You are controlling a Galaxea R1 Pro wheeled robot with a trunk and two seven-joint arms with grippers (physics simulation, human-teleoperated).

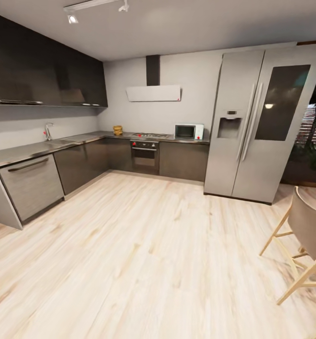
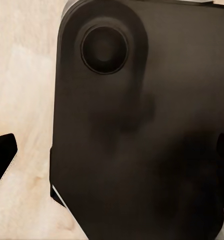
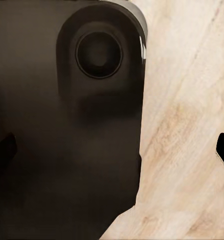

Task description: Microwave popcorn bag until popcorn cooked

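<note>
- The step in hand, as I judge it, is the drive across the pale wood-plank floor (image 1: pixel 143 263) toward the far run of the kitchen; nothing has been picked up yet.
- The small tan-brown sack of popcorn (image 1: pixel 117 130) sits on the glossy grey metallic countertop (image 1: pixel 30 149) at about 11 o'clock in the head view, near the inner corner, just to the 9 o'clock side of the grey gas hob (image 1: pixel 150 136). Its contents are too small to make out from here.
- The boxy pale microwave with the dark glass door (image 1: pixel 189 131) stands on the same worktop at about 1 o'clock, between the hob and the tall silver double-door fridge (image 1: pixel 259 122). Its door looks closed.
- The left gripper (image 2: pixel 112 155) shows one dark fingertip at each edge of its wrist view, standing wide apart with nothing between them, over the robot's dark rounded base panel (image 2: pixel 142 125).
- The right gripper (image 3: pixel 112 150) is likewise spread wide and empty, hanging over the base and bare floor.
- To do this well: steer toward the stretch of counter between sack and microwave, so both fall within reach from one stop.
- Keep well away from the light wooden chair (image 1: pixel 303 245) at 4 o'clock while turning.
- Stop square to the counter, short of the dark cabinet fronts (image 1: pixel 82 162), before raising an arm.
</note>
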